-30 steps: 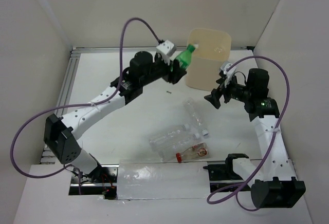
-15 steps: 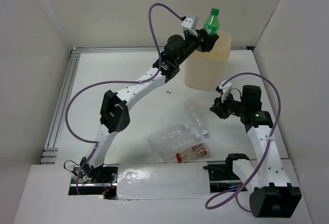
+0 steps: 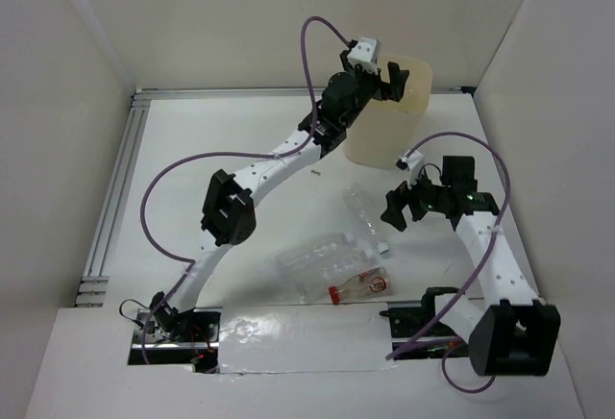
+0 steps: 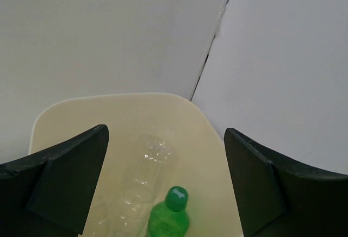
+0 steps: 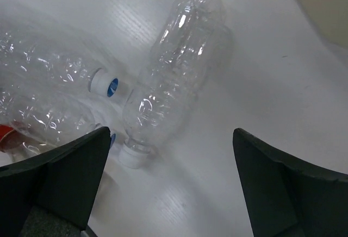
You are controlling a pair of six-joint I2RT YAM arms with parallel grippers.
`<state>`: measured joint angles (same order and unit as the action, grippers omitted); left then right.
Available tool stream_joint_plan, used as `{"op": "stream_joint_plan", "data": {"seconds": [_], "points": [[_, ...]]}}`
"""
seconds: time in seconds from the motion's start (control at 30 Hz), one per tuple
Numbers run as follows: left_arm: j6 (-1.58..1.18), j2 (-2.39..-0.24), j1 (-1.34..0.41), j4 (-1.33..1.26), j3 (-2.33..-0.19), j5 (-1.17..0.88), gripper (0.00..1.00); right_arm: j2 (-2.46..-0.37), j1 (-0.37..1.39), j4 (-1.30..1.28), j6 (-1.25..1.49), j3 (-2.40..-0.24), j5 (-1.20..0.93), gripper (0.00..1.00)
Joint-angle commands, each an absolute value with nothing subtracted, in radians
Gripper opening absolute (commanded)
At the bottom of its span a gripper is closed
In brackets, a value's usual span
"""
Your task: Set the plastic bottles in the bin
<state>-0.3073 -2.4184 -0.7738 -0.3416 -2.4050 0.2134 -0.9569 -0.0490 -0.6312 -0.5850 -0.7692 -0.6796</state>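
My left gripper hangs over the beige bin. Its black fingers are spread wide, with nothing between them. Inside the bin a green bottle points its green cap toward me. A clear bottle lies just beside it; contact cannot be judged. Two white walls meet in a corner behind.

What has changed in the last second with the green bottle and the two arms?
The left gripper carried the green bottle up over the bin and let it go; it is now inside, gripper open. The right gripper, open, edged nearer the clear bottles on the table. Those bottles and the bin stayed put.
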Motion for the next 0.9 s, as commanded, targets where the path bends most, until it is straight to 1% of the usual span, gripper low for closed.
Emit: {"op": "stream_joint_plan", "data": {"seconds": [0.0, 0.03, 0.07, 0.1, 0.13, 0.17, 0.2, 0.23, 0.27, 0.33, 0.37, 0.43, 0.47, 0.5, 0.53, 0.6, 0.67, 0.73, 0.77, 0.8, 0.83, 0.87], "points": [[-0.238, -2.259, -0.773, -0.417, -2.384, 0.200, 1.00, -1.064, -0.008, -0.597, -0.588, -0.825, -0.704, 1.00], [-0.210, -2.216, -0.773, -0.417, -2.356, 0.199, 1.00, -1.093, 0.015, -0.586, -0.562, -0.825, -0.683, 0.99], [-0.193, -2.162, -0.773, -0.417, -2.247, 0.199, 1.00, -1.145, 0.072, -0.556, -0.540, -0.837, -0.663, 0.93], [-0.180, -2.032, -0.773, -0.431, -2.170, 0.199, 1.00, -1.170, 0.102, -0.537, -0.496, -0.850, -0.617, 0.90], [-0.169, -1.958, -0.782, -0.431, -1.994, 0.199, 1.00, -1.211, 0.154, -0.517, -0.468, -0.850, -0.595, 0.87], [-0.154, -1.884, -0.782, -0.440, -1.899, 0.218, 1.00, -1.232, 0.172, -0.473, -0.437, -0.859, -0.578, 0.86], [-0.141, -1.739, -0.791, -0.440, -1.802, 0.218, 1.00, -1.253, 0.185, -0.454, -0.410, -0.871, -0.543, 0.86], [-0.109, -1.667, -0.804, -0.440, -1.702, 0.238, 1.00, -1.276, 0.198, -0.440, -0.366, -0.871, -0.522, 0.86], [-0.095, -1.596, -0.804, -0.428, -1.510, 0.247, 1.00, -1.325, 0.231, -0.421, -0.354, -0.897, -0.499, 0.86], [-0.074, -1.463, -0.840, -0.375, -1.338, 0.296, 1.00, -1.367, 0.262, -0.393, -0.313, -0.911, -0.406, 0.86], [-0.074, -1.334, -0.850, -0.341, -1.181, 0.310, 1.00, -1.406, 0.288, -0.376, -0.298, -0.911, -0.365, 0.87], [-0.074, -1.212, -0.870, -0.232, -1.042, 0.334, 1.00, -1.448, 0.311, -0.335, -0.276, -0.922, -0.252, 0.87], [-0.107, -1.159, -0.890, -0.192, -0.931, 0.345, 1.00, -1.489, 0.321, -0.334, -0.276, -0.922, -0.233, 0.87], [-0.123, -1.061, -0.890, -0.155, -0.883, 0.345, 1.00, -1.509, 0.331, -0.324, -0.276, -0.922, -0.233, 0.87], [-0.138, -1.021, -0.903, -0.088, -0.841, 0.345, 1.00, -1.526, 0.342, -0.324, -0.276, -0.931, -0.221, 0.87], [-0.184, -0.941, -0.919, -0.034, -0.749, 0.306, 1.00, -1.575, 0.383, -0.324, -0.276, -0.931, -0.184, 0.87], [-0.215, -0.928, -0.939, 0.018, -0.688, 0.296, 1.00, -1.614, 0.413, -0.314, -0.276, -0.942, -0.160, 0.86], [-0.215, -0.928, -0.954, 0.018, -0.654, 0.259, 1.00, -1.624, 0.413, -0.324, -0.276, -0.954, -0.160, 0.77], [-0.224, -0.940, -0.980, 0.018, -0.644, 0.247, 1.00, -1.635, 0.413, -0.324, -0.276, -0.969, -0.182, 0.69], [-0.224, -0.951, -0.989, 0.018, -0.626, 0.236, 1.00, -1.635, 0.413, -0.343, -0.296, -0.980, -0.207, 0.60], [-0.224, -0.962, -0.999, 0.009, -0.617, 0.236, 1.00, -1.626, 0.396, -0.392, -0.317, -1.015, -0.256, 0.43], [-0.213, -0.971, -0.999, -0.004, -0.608, 0.224, 1.00, -1.626, 0.384, -0.429, -0.345, -1.043, -0.384, 0.36]]}}
